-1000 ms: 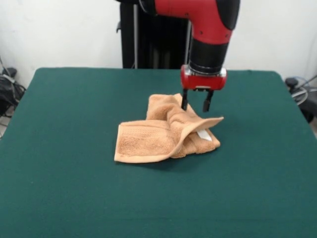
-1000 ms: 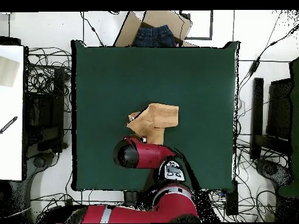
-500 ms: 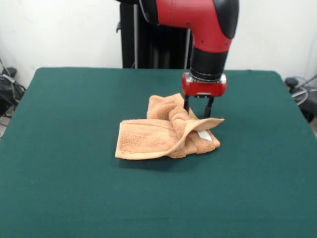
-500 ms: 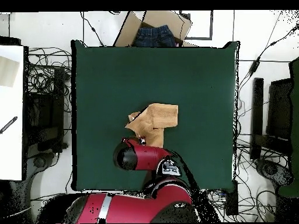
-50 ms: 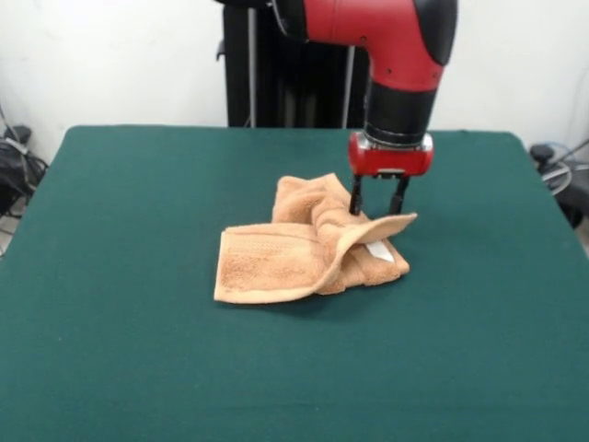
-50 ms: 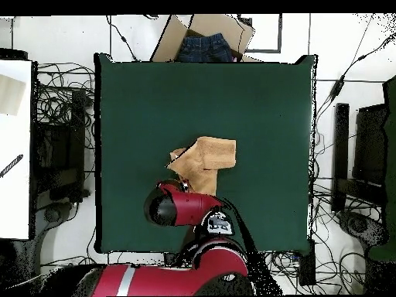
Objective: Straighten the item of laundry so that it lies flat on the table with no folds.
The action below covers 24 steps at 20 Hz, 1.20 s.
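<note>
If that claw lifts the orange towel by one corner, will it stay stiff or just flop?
Probably flop: the towel already lies bunched in soft folds on the table. The open tool would likely drag folds along. Its terry pile looks grippy, not slippery.

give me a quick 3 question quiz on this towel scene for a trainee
1. True or false: the towel lies fully flat on the table.
2. Where is the gripper in the front view?
A. over the towel's right-hand raised fold
B. off the table
C. at the towel's left corner
3. Fill in: a small white ____ shows under the towel's lifted flap on its right side.

Key:
1. False; it is bunched, with folds and a raised flap.
2. A; its fingers stand apart just behind the flap's edge.
3. tag
</note>
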Each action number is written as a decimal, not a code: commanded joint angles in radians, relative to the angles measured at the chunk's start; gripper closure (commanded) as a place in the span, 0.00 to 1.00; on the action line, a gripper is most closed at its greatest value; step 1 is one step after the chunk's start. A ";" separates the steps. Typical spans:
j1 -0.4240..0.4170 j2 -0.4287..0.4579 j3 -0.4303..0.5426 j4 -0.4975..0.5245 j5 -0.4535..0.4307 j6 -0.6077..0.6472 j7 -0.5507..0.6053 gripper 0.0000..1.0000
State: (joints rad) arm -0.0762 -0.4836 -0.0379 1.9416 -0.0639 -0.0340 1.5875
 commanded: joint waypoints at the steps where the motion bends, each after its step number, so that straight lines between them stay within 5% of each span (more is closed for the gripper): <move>1: -0.023 -0.063 0.095 0.004 0.035 0.089 0.177 0.00; 13: -0.013 -0.207 0.082 0.002 0.078 0.266 0.166 0.00; 24: -0.057 -0.196 0.126 0.028 0.056 0.185 0.177 0.00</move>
State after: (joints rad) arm -0.1046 -0.6883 -0.0277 1.9433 -0.0431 0.1303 1.5875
